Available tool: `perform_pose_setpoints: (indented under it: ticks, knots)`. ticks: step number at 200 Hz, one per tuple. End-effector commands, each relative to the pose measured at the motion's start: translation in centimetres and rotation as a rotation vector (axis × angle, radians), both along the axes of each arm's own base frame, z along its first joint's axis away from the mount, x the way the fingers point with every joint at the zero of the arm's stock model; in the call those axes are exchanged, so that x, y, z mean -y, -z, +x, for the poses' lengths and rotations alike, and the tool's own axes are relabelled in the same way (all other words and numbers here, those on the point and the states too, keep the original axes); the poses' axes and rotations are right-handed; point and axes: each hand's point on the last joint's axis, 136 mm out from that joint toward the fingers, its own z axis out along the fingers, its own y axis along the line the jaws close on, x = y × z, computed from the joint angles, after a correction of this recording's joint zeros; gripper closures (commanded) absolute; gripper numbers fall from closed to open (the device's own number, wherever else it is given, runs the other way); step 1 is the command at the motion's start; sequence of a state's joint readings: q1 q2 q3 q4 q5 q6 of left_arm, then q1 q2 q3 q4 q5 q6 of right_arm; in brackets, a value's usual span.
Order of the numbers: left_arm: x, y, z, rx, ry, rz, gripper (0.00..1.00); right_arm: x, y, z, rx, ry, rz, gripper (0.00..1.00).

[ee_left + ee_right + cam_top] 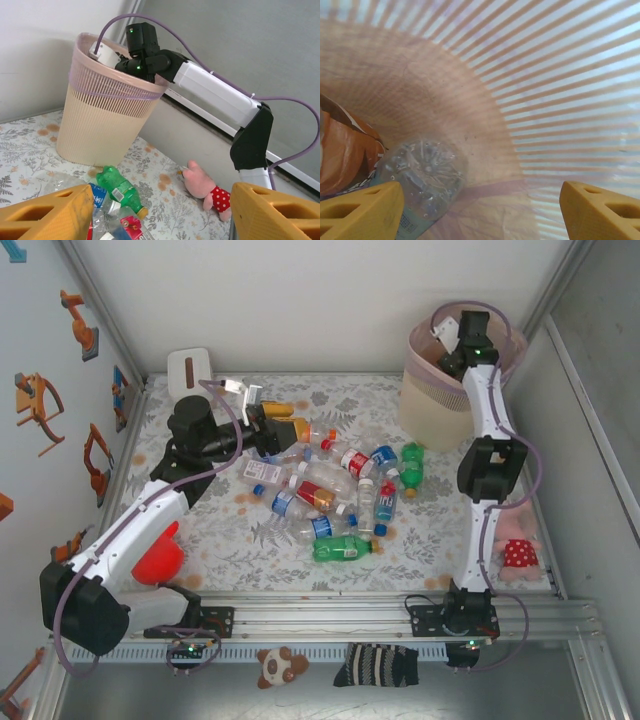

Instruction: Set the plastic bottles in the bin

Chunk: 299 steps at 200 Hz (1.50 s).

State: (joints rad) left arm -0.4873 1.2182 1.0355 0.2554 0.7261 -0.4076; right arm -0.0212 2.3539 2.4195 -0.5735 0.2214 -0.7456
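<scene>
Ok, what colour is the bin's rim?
Pale pink; the bin rim shows best in the left wrist view.

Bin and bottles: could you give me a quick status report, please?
Left claw open, empty, above the bottle pile. Right claw open inside the bin, clear bottle lying below it. Pile not yet binned; no obstruction seen.

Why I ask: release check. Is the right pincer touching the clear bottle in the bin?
Cannot tell. Right wrist view: the clear bottle passes behind one finger of the right pincer; neither gap nor contact shows.
</scene>
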Motion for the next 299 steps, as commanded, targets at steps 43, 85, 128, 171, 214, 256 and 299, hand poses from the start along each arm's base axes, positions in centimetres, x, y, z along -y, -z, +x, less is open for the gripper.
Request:
perform_pose_setpoints:
  ticks: [43,85,128,171,214,256,299]
  knots:
    - [-0.4,-1.2,-0.8,0.030,0.016,-0.049,0.29,-2.1,-8.5,-3.6,0.165,0.100,0.413,0.24]
    - [-0.5,-1.3,-1.1,0.023,0.020,-0.068,0.30,-4.2,-9.0,-4.6,0.165,0.219,0.783,0.31]
    - [-0.7,-1.2,-1.4,0.019,0.015,-0.072,0.31,-7.4,-8.6,-5.4,0.079,0.295,1.108,0.36]
    - [-0.9,-1.4,-1.7,0.024,0.014,-0.076,0.31,-9.9,-9.0,-5.0,0.076,0.258,1.161,0.34]
    - [-0.9,-1.2,-1.8,0.024,0.012,-0.073,0.31,-12.4,-8.9,-4.0,0.050,0.192,1.223,0.29]
    - [-1.0,-0.9,-2.0,0.019,0.008,-0.067,0.31,-15.5,-8.6,-4.3,-0.017,0.081,1.217,0.28]
    - [-1.1,-0.9,-2.0,0.017,0.006,-0.067,0.31,-18.2,-8.8,-5.8,-0.080,-0.057,1.160,0.32]
